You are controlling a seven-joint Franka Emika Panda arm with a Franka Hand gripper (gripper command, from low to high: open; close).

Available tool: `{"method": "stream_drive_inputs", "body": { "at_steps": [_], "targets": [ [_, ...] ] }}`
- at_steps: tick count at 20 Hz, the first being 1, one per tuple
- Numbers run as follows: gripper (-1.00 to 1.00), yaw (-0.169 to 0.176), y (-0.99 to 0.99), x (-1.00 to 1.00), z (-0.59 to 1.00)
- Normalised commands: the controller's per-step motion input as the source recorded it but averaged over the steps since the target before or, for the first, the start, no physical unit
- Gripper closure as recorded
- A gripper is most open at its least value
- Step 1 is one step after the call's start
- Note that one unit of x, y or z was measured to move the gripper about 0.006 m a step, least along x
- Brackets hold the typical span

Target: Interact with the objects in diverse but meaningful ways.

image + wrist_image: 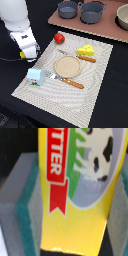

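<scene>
The yellow rectangular box (75,193) is sitting clamped between the grey padded fingers (22,203), its red banner and cow picture filling the wrist view. In the exterior view the gripper (28,54) is hanging at the placemat's (95,75) edge on the exterior view's left, gripping that box. Just below it the white-blue milk carton (35,76) is standing on the mat. The red tomato (59,38) and holed yellow cheese wedge (86,50) are lying farther along, and the grey pots (80,10) are waiting on the brown board (107,30) beyond.

Black table (116,70) — striped placemat (97,75), brown board (107,30)
</scene>
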Motion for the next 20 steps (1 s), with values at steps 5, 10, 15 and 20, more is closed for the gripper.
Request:
{"method": "stream_drive_inputs", "body": {
  "at_steps": [5,10,15,20],
  "targets": [
    [1.0,0.005,0.44,0.61,1.0],
    [1.0,-0.031,0.53,0.78,1.0],
    [1.0,-0.037,0.52,0.85,0.98],
    [1.0,-0.029,0.48,0.9,0.76]
  ]
}}
